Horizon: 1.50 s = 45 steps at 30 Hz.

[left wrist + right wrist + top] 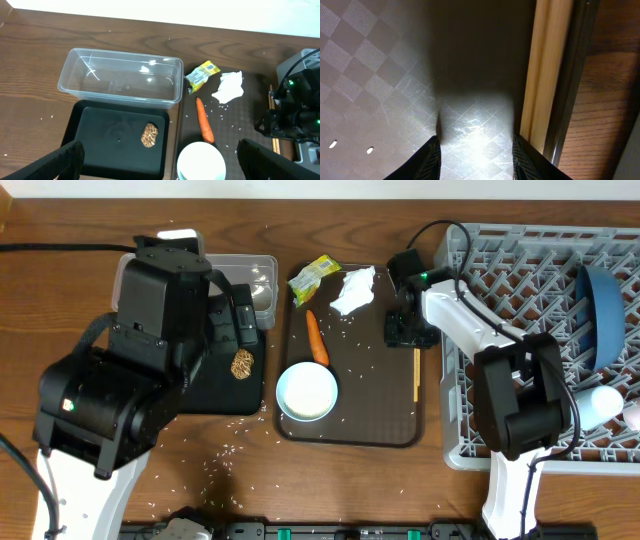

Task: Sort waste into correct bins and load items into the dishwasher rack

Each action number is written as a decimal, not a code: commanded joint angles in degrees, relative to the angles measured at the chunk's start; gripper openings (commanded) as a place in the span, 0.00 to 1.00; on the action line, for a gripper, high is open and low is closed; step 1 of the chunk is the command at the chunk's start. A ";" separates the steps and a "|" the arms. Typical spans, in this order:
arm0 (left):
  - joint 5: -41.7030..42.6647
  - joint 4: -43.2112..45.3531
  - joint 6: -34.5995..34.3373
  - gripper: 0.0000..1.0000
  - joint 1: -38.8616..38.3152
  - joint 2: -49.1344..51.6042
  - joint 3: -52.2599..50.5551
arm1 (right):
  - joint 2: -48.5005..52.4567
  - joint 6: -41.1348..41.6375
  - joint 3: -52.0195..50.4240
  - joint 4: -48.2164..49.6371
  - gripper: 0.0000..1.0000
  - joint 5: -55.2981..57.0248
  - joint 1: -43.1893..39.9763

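risk: right gripper [476,160] closes on bare brown serving tray [380,75] and grabs nothing, or its rim-side finger rides onto the wooden chopstick [545,75] and flicks it off. its fingers are apart, nothing between. the chopstick lies just outside that finger, along the tray's edge. left gripper [170,159] gapes wide and empty over the black tray [100,130].
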 commanded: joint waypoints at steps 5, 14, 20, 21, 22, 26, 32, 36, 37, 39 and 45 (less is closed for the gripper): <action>-0.70 -0.15 1.01 0.98 0.31 -0.04 1.27 | 0.72 0.70 -0.22 0.20 0.46 0.79 -0.20; -0.72 -0.15 0.98 0.98 0.31 -0.04 1.27 | -4.87 -4.68 1.25 1.25 0.47 -2.86 -0.17; -0.72 -0.15 0.98 0.98 0.31 -0.04 1.27 | -5.73 -2.95 0.81 -1.36 0.47 0.61 -0.17; -0.72 -0.15 0.98 0.98 0.31 -0.04 1.27 | -5.33 -2.95 0.52 -1.49 0.47 0.59 -0.15; -0.72 -0.15 1.01 0.98 0.31 -0.04 1.27 | -4.85 -2.95 0.31 -1.53 0.47 0.59 -0.15; -0.72 -0.15 0.98 0.98 0.31 -0.04 1.27 | -3.13 -1.40 -0.52 -1.51 0.45 0.35 -0.09; -0.72 -0.15 1.01 0.98 0.31 -0.04 1.27 | -1.22 0.57 -0.57 -1.31 0.36 -0.22 -0.11; -0.72 -0.15 0.98 0.98 0.31 -0.04 1.27 | 0.55 3.17 -1.05 -1.20 0.34 -0.50 -0.11; -0.72 -0.15 0.98 0.98 0.31 -0.04 1.27 | 0.81 3.67 -1.18 -1.16 0.34 -0.55 -0.11; -0.70 -0.15 0.98 0.98 0.31 -0.04 1.27 | 1.53 3.89 -1.40 -0.50 0.33 -0.76 -0.07; -0.72 -0.15 0.98 0.98 0.31 -0.04 1.27 | 1.27 0.46 -1.36 3.34 0.01 -7.06 -0.07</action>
